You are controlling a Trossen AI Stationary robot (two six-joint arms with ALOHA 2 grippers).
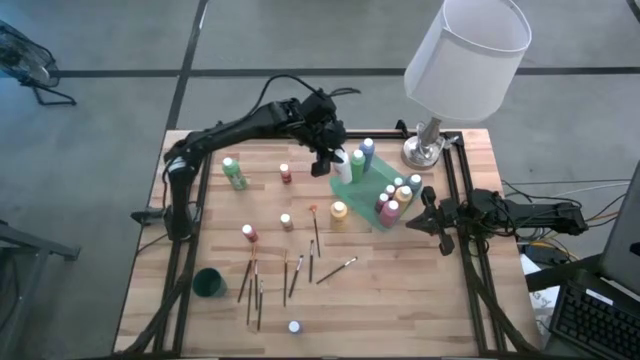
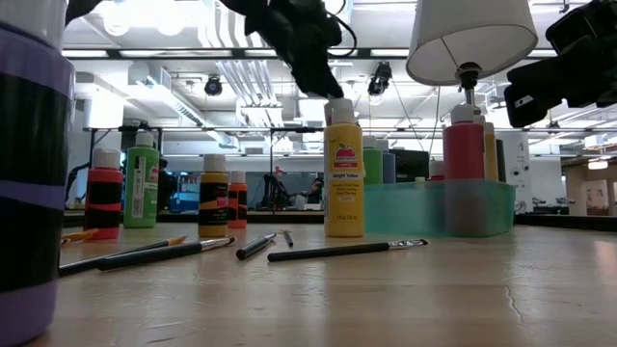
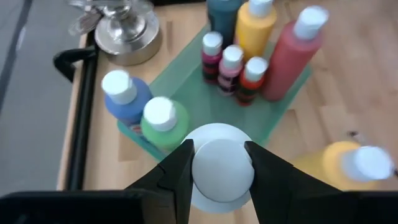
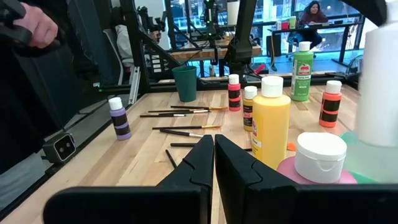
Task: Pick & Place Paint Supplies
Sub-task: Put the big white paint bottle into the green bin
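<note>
a white-capped white bottle (image 3: pixel 219 167) is clamped by its cap over the green tray (image 1: pixel 362 192), where blue (image 1: pixel 367 149), green (image 1: pixel 357 160) and more bottles stand upright. other bottles and thin brushes (image 1: pixel 300 272) lie scattered across the desk (image 1: pixel 400 290).

The left arm reaches across the upper middle of the high view, its hand (image 1: pixel 328 160) pointing down with fingers (image 3: pixel 177 177) closed on a white bottle cap (image 3: pixel 222 168); the right arm waits at right, hand (image 1: pixel 432 220) closed
</note>
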